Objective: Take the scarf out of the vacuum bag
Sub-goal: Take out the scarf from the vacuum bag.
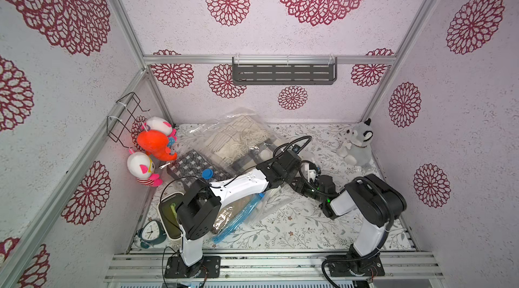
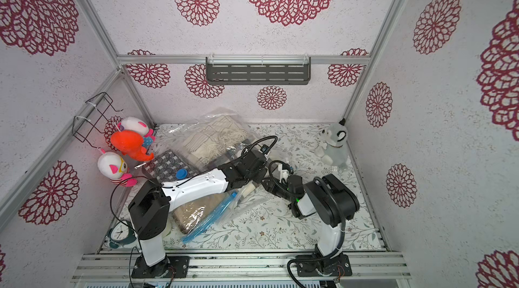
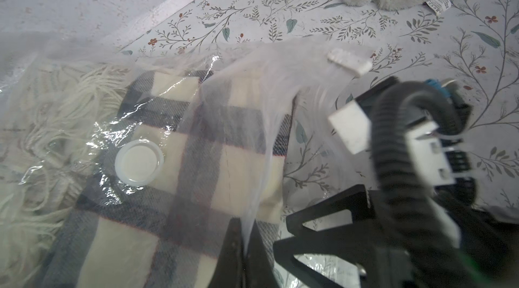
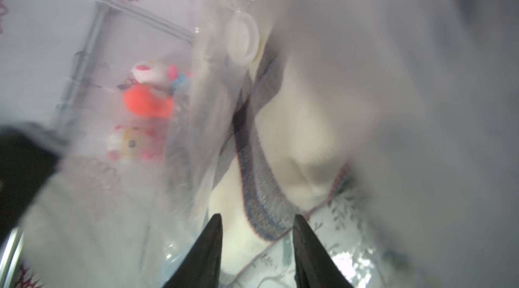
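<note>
White walls (image 1: 174, 20) printed with crimson flower medallions close in a floor cloth (image 1: 295, 224) patterned with leafy sprigs. At the far left a wire rack (image 1: 123, 116) hangs on the side wall with an orange plush (image 1: 154, 144) just beneath it, and an alarm clock (image 1: 150, 233) stands in the near corner. Next over, a bag of houndstooth fabric (image 1: 193, 164) lies beside the clear vacuum bag (image 1: 224, 121), which sits at the back middle of the floor in both top views. The scarf (image 1: 238, 137), cream with grey plaid and a long fringe, is inside it, folded under the film. A round white valve (image 3: 139, 161) sits on the film above the plaid. The left gripper (image 3: 245, 255) is pinched tight on a pulled-up fold of the vacuum bag's film near the bag's mouth, where a white slider clip (image 3: 349, 60) rides the edge. Just to its right, the right gripper (image 4: 257, 230) reaches into the mouth with its jaws apart and a grey hem of the scarf lying between them; whether they touch it cannot be told through the blur. Far right, a grey plush animal (image 1: 356, 143) sits by the back corner
</note>
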### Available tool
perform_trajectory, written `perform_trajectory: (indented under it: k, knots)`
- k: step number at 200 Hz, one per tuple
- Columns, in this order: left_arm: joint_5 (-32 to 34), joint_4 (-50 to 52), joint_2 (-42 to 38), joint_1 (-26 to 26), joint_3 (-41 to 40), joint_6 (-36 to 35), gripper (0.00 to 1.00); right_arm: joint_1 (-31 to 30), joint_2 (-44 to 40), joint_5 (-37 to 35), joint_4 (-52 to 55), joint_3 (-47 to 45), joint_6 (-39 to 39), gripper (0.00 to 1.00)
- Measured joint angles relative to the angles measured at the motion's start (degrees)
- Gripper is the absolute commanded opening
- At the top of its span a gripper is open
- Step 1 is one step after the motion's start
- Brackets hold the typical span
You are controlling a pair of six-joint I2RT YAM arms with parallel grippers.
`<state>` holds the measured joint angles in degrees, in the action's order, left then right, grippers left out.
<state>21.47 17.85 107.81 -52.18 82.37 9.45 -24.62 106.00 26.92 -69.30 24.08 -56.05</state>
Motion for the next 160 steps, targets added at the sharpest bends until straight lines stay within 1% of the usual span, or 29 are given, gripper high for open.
perform_trajectory:
  k: [11, 20, 32, 45, 61, 68, 78, 84, 93, 106, 115, 133, 160]
  knots:
    - [-0.5, 0.0, 0.0, 0.4, 0.1, 0.1, 0.00, -0.4, 0.3, -1.6, 1.2, 0.1, 0.3, 0.50]
    - [-1.1, 0.0, 0.0, 0.8, 0.1, 0.2, 0.00, -0.8, -2.2, -3.3, 4.7, -0.2, 1.3, 0.54]
    - [-1.6, -0.1, 0.0, 1.3, 0.1, 0.4, 0.00, -1.8, -8.5, -7.2, 12.1, -0.3, 4.0, 0.60]
    - [-2.0, -0.3, 0.0, 1.7, 0.1, 0.7, 0.00, -3.0, -16.3, -11.0, 18.0, -0.3, 6.3, 0.60]
    - [-2.8, -0.7, 0.0, 2.2, 0.0, 1.5, 0.00, -4.5, -23.9, -15.0, 21.8, -0.4, 7.8, 0.63]
    - [-3.0, -0.8, 0.0, 2.4, 0.0, 1.9, 0.00, -5.7, -26.6, -17.8, 23.9, -0.4, 8.3, 0.65]
    - [-3.4, -0.9, 0.0, 2.7, 0.0, 2.4, 0.00, -8.0, -29.4, -22.1, 27.8, -0.5, 8.9, 0.73]
    - [-3.7, -1.1, 0.0, 2.8, 0.0, 2.7, 0.00, -10.1, -31.0, -24.7, 30.1, -0.6, 9.3, 0.77]
    - [-4.0, -1.2, 0.0, 3.0, 0.0, 3.0, 0.00, -13.8, -32.9, -28.3, 33.1, -0.8, 9.9, 0.80]
    - [-4.1, -1.3, 0.0, 3.2, 0.0, 3.2, 0.00, -17.1, -33.9, -30.4, 35.1, -0.9, 10.3, 0.82]
    - [-4.2, -1.3, 0.1, 3.2, 0.1, 3.5, 0.00, -17.8, -33.4, -31.9, 36.0, -0.7, 10.2, 0.82]
    - [-4.3, -1.4, 0.1, 3.2, 0.1, 4.1, 0.00, -17.2, -30.3, -34.5, 37.5, -0.2, 10.1, 0.83]
    - [-4.3, -1.8, 0.1, 3.2, 0.1, 4.4, 0.00, -15.0, -22.1, -32.3, 33.7, 0.1, 9.2, 0.83]
